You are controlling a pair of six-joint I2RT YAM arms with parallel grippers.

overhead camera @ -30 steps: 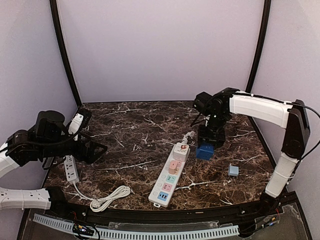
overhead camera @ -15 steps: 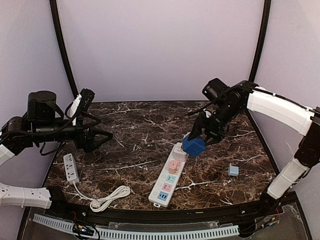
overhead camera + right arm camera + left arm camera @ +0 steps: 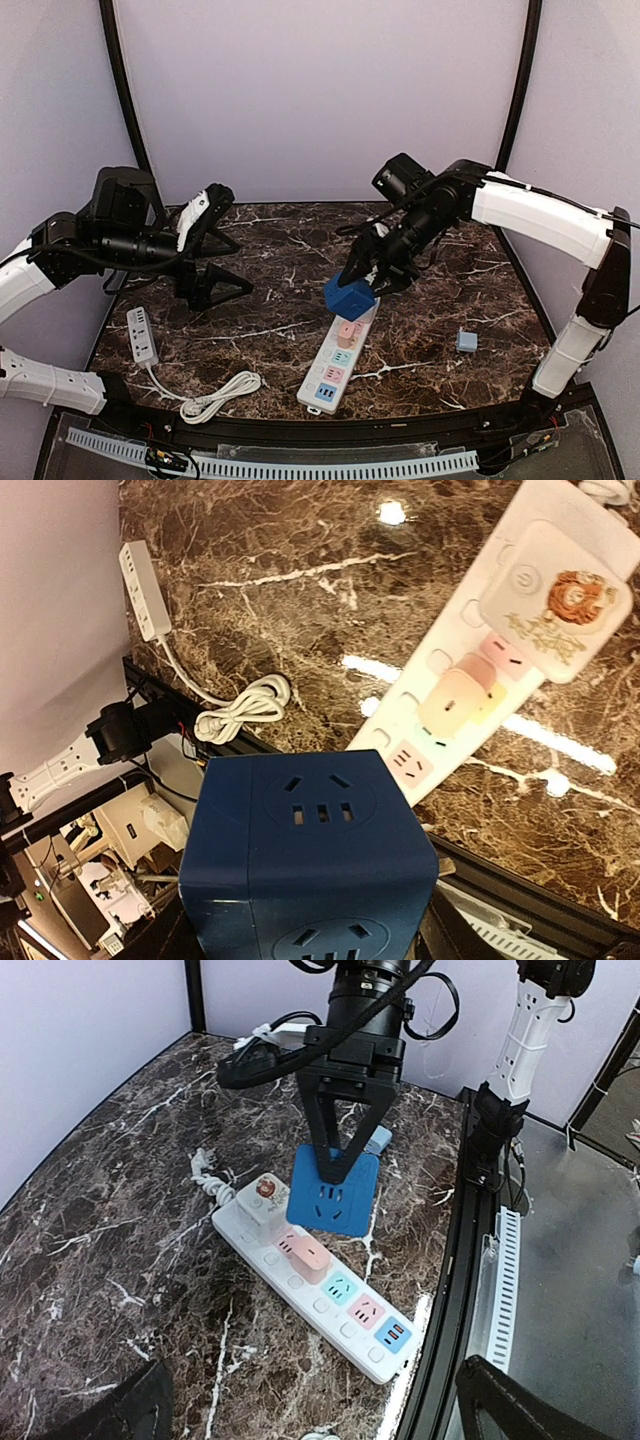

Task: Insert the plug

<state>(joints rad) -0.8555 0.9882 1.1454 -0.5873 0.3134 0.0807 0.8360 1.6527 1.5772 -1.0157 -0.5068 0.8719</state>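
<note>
Grip on blue cube plug (image 3: 349, 298) above power strip (image 3: 335, 365).
Top view: my right fingers (image 3: 357, 272) clench the plug; the strip's long axis runs 1 to 7 o'clock on the table (image 3: 270, 310); left fingers (image 3: 228, 290) stand spread, well apart at 9 o'clock. Left wrist: free sockets lie toward 5 o'clock of it. Right wrist: strip at 1 o'clock, bare marble around.
</note>
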